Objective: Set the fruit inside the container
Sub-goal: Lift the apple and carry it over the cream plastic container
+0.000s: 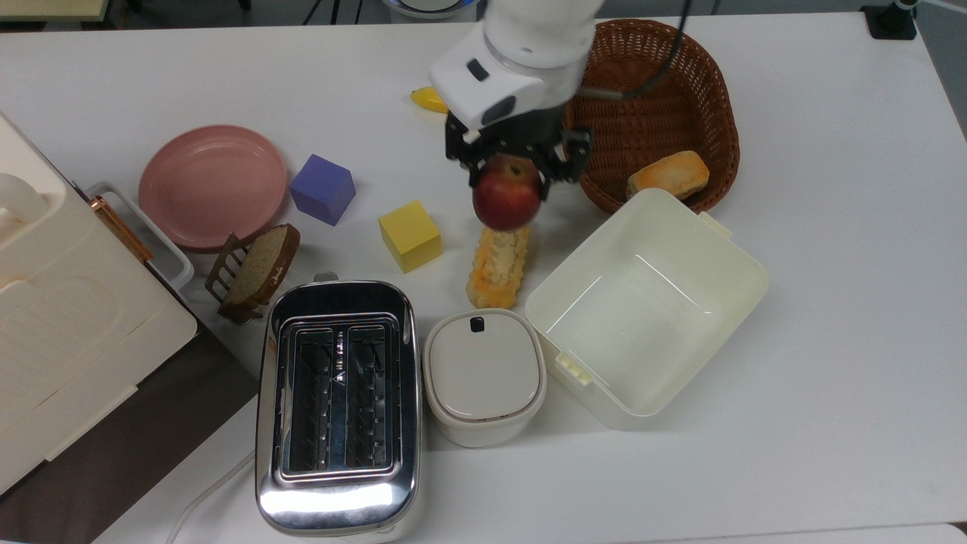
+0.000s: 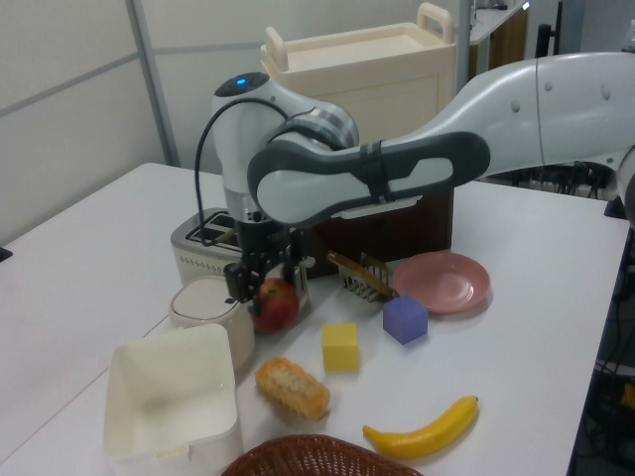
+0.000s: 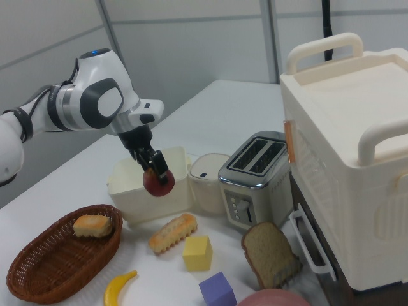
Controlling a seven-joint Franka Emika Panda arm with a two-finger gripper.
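Top view: The hand (image 1: 516, 160) is clenched on the fruit (image 1: 507, 201), gripping it near the stem end so that most of the round body hangs below the fingers. The fruit is airborne above the long crusted bread roll (image 1: 498, 257), around mid-desk, and short of the container (image 1: 725, 249), which stands open toward the desk's front right. Risk: the fruit's skin is smooth and its form spherical, so a high, narrow grip may let it roll or slip out before it reaches the opening. A fall here would land on the roll or the bare desk (image 1: 831, 423).

Left view: The fruit (image 2: 277, 303) hangs beside the lidded white pot (image 2: 205, 302) and in front of the chrome toaster (image 2: 238, 248). Risk: a low transfer path could strike the container's (image 2: 169, 407) near rim; its walls are thin, glossy plastic with rounded corners, likely light enough to slide or tip if struck.

Right view: The fruit (image 3: 158, 182) is red with a darker stem dimple, held clear above the desk and in front of the container's wall (image 3: 150, 204). The wicker basket (image 3: 51, 268), coarse and woven, holds a bun (image 3: 92, 224) and lies near the desk's corner. Risk: release from excess height may make the hard fruit bounce off the smooth floor.
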